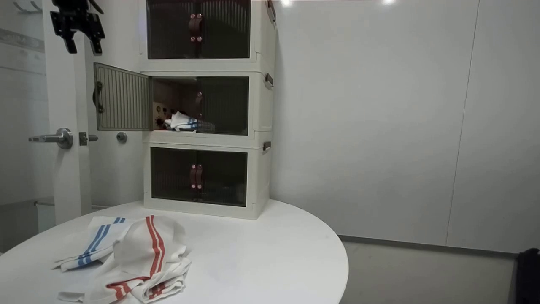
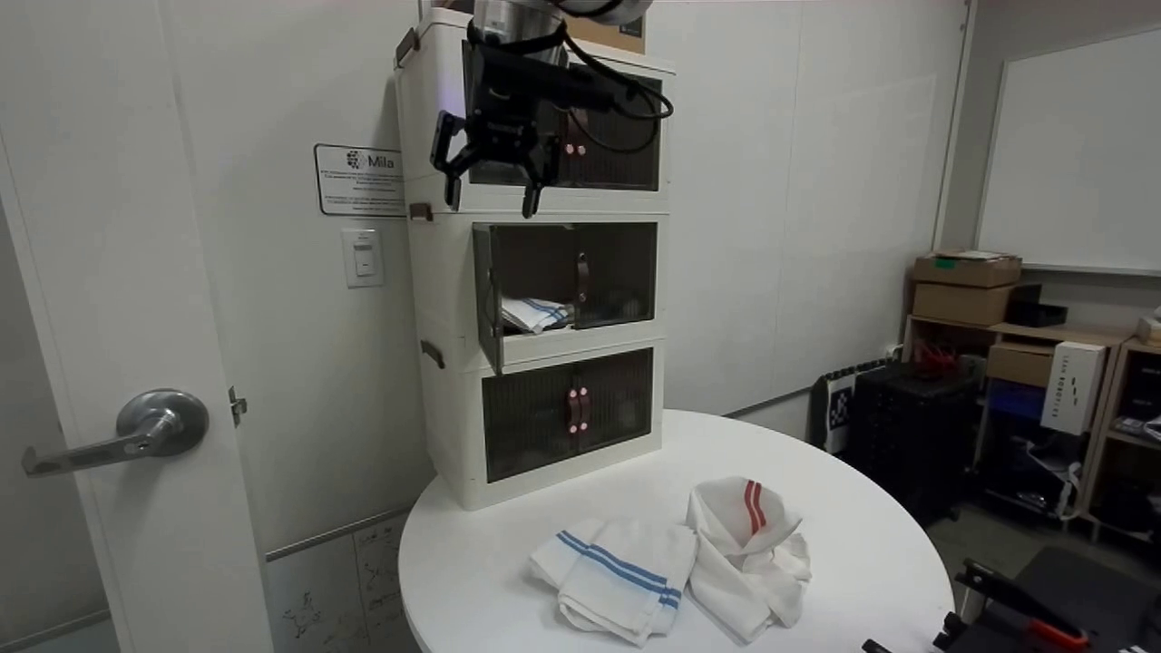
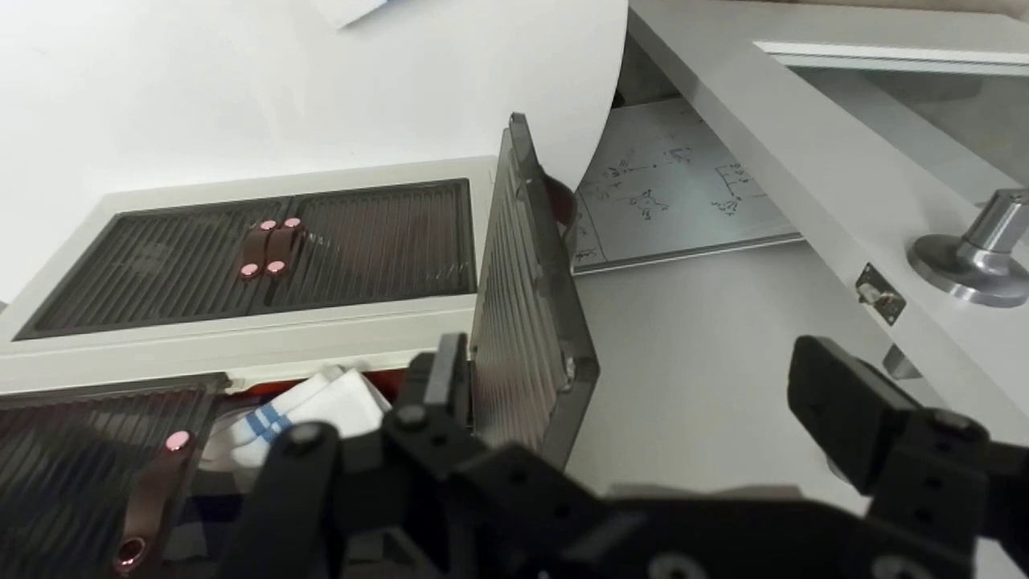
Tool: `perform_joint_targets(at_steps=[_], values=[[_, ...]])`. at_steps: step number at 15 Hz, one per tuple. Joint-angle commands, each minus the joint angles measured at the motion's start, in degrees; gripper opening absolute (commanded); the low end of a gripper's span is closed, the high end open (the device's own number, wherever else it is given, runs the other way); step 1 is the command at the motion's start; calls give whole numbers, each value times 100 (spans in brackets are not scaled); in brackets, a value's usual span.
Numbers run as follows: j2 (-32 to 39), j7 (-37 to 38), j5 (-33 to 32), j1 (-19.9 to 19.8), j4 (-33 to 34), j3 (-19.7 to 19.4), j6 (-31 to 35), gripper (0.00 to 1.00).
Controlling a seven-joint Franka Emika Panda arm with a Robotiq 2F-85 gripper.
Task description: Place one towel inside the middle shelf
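Note:
A white towel with blue stripes (image 1: 182, 121) lies inside the middle shelf (image 1: 211, 138), behind its open door (image 1: 124, 99). It also shows in an exterior view (image 2: 533, 313) and in the wrist view (image 3: 346, 406). Another blue-striped towel (image 2: 617, 576) lies folded on the table, against a crumpled red-striped towel (image 2: 739, 521). My gripper (image 1: 85, 52) is open and empty, high above the table and apart from the towels. In the wrist view the open gripper (image 3: 631, 366) has the open door between and beyond its fingers, near the left finger.
The middle shelf's other door (image 1: 225, 105) is shut. The top (image 1: 225, 31) and bottom (image 1: 221, 177) compartments have shut doors. The stack stands on a round white table (image 1: 270, 253). A room door with a metal handle (image 2: 163, 426) stands beside it.

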Motion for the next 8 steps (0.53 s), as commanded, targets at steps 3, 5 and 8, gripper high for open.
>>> perform_joint_targets(at_steps=[3, 5, 8], values=[[1075, 738, -803, 383, 1281, -271, -665, 100], [1248, 632, -696, 469, 1531, -312, -993, 100], [1069, -177, -196, 437, 1558, -198, -1299, 100]])
